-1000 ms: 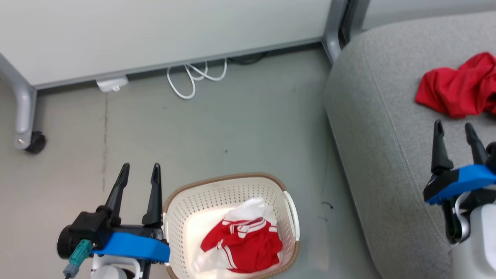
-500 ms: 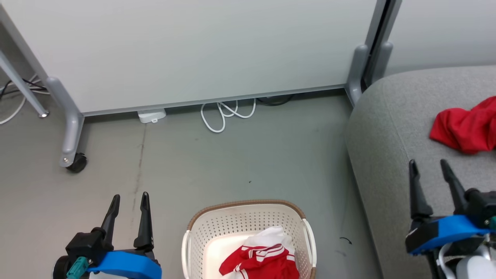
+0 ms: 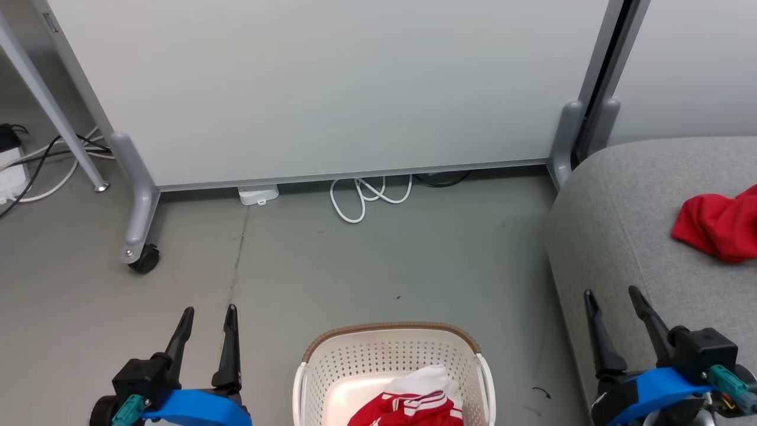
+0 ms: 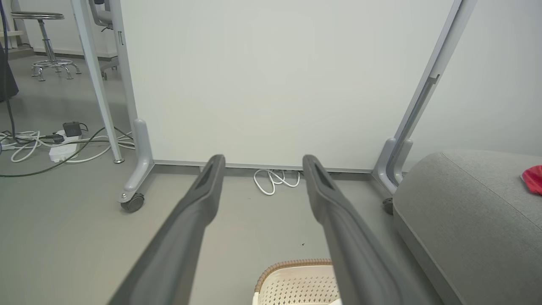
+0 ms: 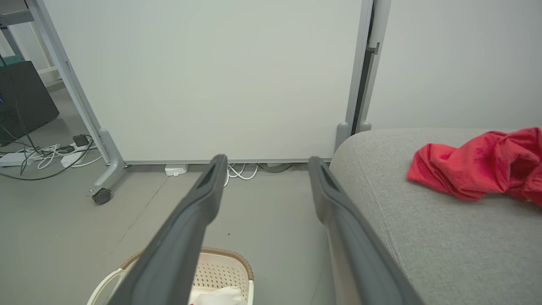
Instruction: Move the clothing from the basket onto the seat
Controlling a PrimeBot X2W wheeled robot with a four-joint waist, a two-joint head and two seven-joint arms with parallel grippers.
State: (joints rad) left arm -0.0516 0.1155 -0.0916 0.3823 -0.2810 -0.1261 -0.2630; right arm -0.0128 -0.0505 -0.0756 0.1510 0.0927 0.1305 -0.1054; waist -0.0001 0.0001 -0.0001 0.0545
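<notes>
The left hand (image 3: pixel 210 309) and right hand (image 3: pixel 610 291) are spread empty, the basket (image 3: pixel 390 327) of clothing (image 3: pixel 414 408) between them.

Between left tool (image 3: pixel 210 310) and right tool (image 3: pixel 610 291): basket (image 3: pixel 390 349) on floor (image 3: pixel 355 266), clothing (image 3: pixel 423 402) inside. Right of right tool: seat (image 3: pixel 621 225), shirt (image 3: pixel 715 228) on it. Ahead of both tools: partition (image 3: pixel 331 89), cable (image 3: pixel 366 195) at its foot. Ahead-left of left tool: caster (image 3: pixel 144 258).

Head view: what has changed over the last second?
The camera has tilted up, so the whole picture slid down; the basket sits at the bottom edge. The right gripper drew back from the red shirt toward the edge of the sofa. Nothing was grasped or released: it and the left gripper stay open, empty. Shirt and striped clothes lie unmoved.
</notes>
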